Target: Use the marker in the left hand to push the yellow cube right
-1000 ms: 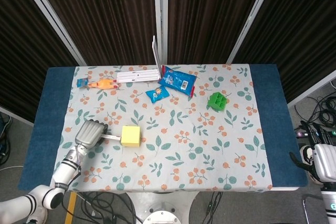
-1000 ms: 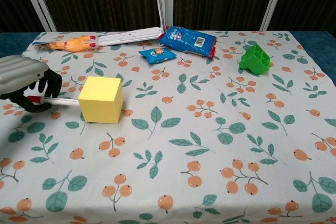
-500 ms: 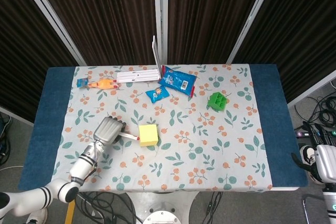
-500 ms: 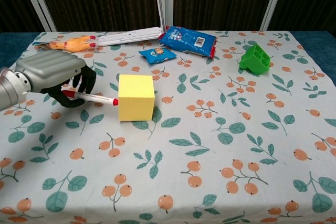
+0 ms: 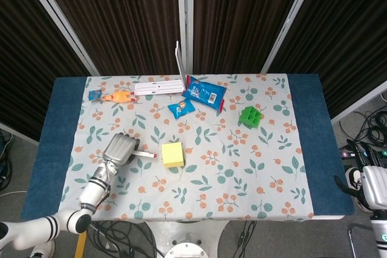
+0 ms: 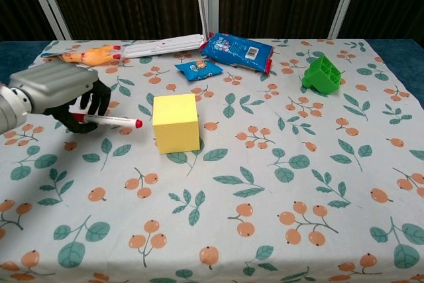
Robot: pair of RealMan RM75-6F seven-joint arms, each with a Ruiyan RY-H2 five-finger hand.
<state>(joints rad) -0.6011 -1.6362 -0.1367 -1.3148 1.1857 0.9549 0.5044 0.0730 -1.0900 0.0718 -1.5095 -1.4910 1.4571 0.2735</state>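
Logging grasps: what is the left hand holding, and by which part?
The left hand holds the marker by its rear end; the red tip sticks out free.

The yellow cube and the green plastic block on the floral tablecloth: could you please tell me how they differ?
The yellow cube is plain, solid-faced and the larger of the two in both views; the green plastic block has open compartments on top. The cube sits near the table's middle, just off the marker tip held by the left hand; the block lies far right, with nothing touching it. Both rest on the floral tablecloth.
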